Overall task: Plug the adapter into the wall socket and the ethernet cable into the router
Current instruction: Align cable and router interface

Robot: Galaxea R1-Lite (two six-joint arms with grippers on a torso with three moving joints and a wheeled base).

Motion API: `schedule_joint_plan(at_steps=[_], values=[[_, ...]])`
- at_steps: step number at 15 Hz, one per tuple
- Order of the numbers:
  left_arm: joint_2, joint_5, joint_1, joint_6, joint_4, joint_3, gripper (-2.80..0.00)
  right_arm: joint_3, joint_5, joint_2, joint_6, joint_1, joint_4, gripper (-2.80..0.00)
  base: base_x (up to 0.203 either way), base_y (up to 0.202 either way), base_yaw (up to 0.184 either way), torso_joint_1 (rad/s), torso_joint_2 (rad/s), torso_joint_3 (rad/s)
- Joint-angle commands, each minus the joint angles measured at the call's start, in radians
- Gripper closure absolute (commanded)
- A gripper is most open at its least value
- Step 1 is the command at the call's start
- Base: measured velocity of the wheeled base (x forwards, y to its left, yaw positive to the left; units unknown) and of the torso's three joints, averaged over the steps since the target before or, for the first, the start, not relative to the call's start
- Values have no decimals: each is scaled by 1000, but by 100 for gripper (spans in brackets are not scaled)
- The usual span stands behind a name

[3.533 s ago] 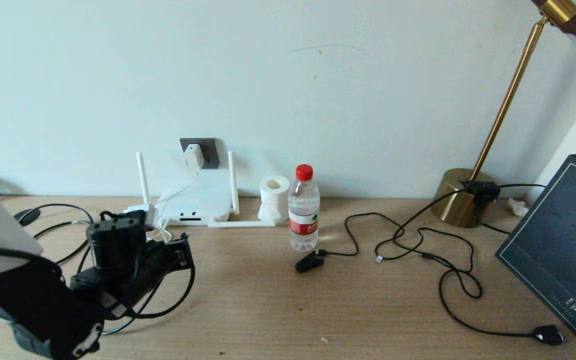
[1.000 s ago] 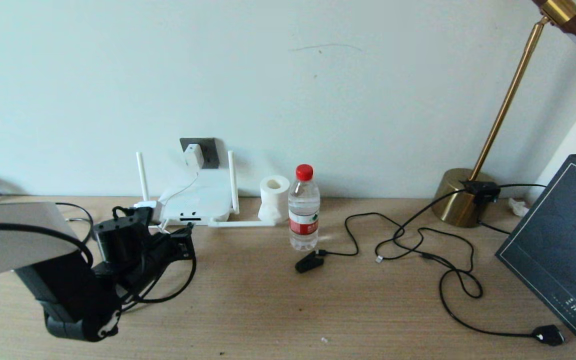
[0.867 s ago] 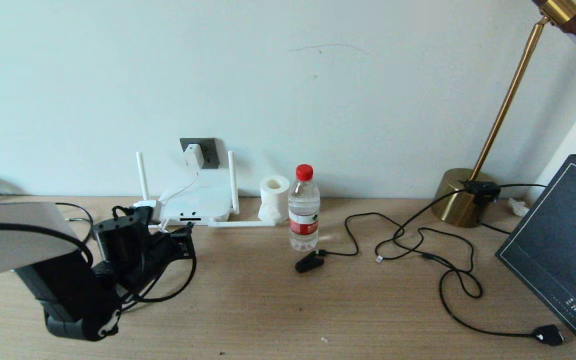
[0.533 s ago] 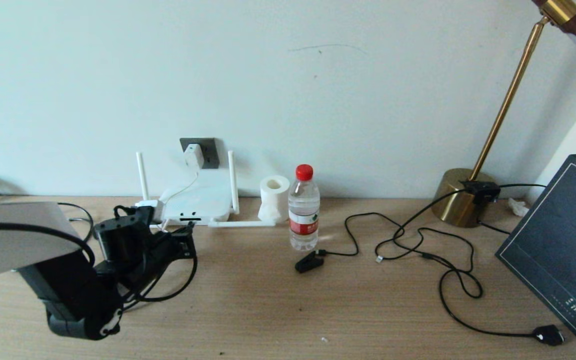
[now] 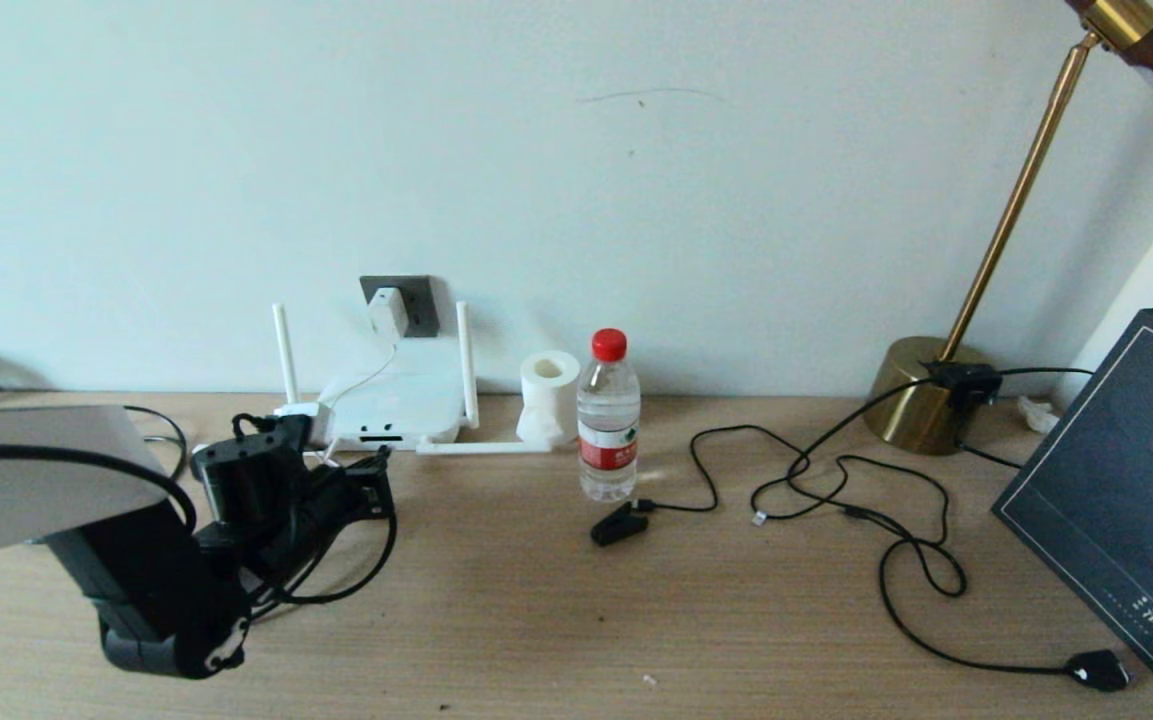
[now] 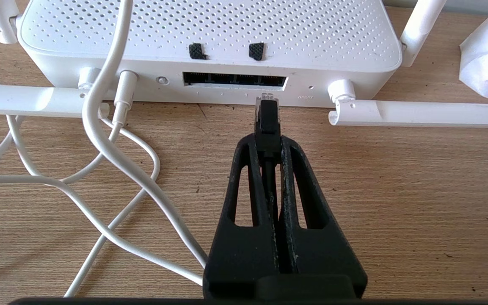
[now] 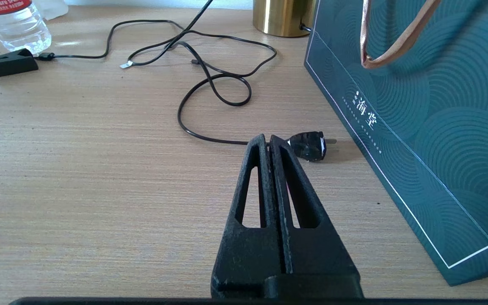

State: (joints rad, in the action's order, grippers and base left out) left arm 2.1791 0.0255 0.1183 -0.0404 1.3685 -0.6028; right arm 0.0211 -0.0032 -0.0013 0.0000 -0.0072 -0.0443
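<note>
The white router (image 5: 396,405) lies against the wall with its dark port slot (image 6: 234,79) facing me. My left gripper (image 6: 268,142) is shut on the ethernet cable's black connector (image 6: 268,118). The connector's clear tip is just short of the slot's right end and a little below it. Its black cable (image 5: 376,560) loops back under the left arm. On the wall above the router, the white adapter (image 5: 388,311) sits in the dark grey wall socket (image 5: 421,300), and its thin white cord hangs down. My right gripper (image 7: 268,142) hovers shut and holds nothing, low over the table at the right.
White cords (image 6: 100,169) lie to one side of the connector. A folded antenna (image 6: 417,113) lies along the table on the other. A tissue roll (image 5: 548,395), water bottle (image 5: 607,415), black clip plug (image 5: 618,522), chunky black plug (image 7: 309,146), brass lamp base (image 5: 921,395) and teal bag (image 7: 417,106) stand to the right.
My left arm has crept forward toward the router, bringing the held connector closer to the port slot. Nothing else has moved.
</note>
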Motion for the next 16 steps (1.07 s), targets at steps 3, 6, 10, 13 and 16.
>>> schedule_joint_plan(at_steps=[3,6,10,13,16], values=[[20,2,0,1,7,-23,0,0,0,1,0,0,0,0,0,0,0,0,0,0],[27,2,1,2,7,-40,0,-1,0,1,0,0,0,0,0,0,0,0,0,0],[37,5,1,2,7,-51,0,0,0,1,0,0,0,0,0,0,0,0,0,0],[37,5,1,2,7,-51,0,0,0,1,0,0,0,0,0,0,0,0,0,0],[36,7,1,3,7,-51,0,0,0,1,0,0,0,0,0,0,0,0,0,0]])
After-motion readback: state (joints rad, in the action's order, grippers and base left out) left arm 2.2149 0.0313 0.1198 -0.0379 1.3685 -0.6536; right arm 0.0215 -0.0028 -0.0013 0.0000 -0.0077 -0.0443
